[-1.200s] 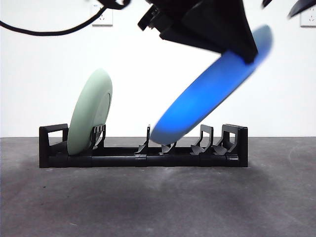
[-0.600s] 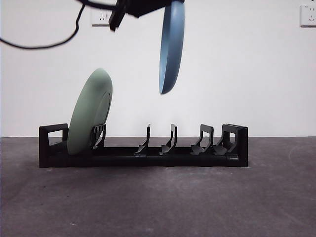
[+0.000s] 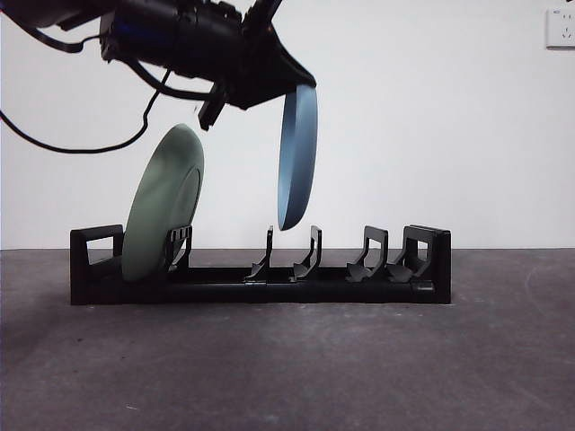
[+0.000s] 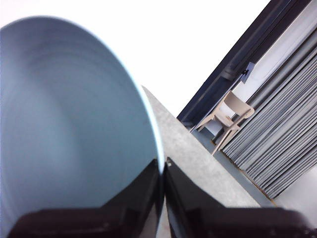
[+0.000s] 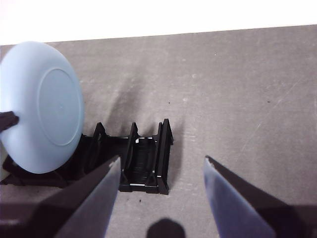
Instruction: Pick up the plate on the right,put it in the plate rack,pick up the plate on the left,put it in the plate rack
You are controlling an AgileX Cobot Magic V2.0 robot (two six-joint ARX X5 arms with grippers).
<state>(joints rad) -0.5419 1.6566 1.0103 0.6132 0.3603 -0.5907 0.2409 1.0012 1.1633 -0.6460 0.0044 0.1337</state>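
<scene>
The blue plate (image 3: 297,157) hangs upright on edge just above the middle prongs of the black plate rack (image 3: 260,287), clear of them. My left gripper (image 3: 296,85) is shut on its top rim, and the left wrist view shows both jaws (image 4: 163,163) pinching the blue plate (image 4: 69,124). A green plate (image 3: 166,205) leans in the rack's left-end slot. My right gripper (image 5: 162,159) is open and empty, high over the rack's right end (image 5: 148,166), with the blue plate (image 5: 42,106) off to one side.
The rack stands on a dark grey table (image 3: 287,368) in front of a white wall. A black cable (image 3: 90,146) droops from the left arm above the green plate. A wall socket (image 3: 561,27) is at the far right.
The blue plate swung from a steep tilt over the rack's right half to upright, then came down and slightly left toward the middle prongs. The left arm dropped further into the front view.
</scene>
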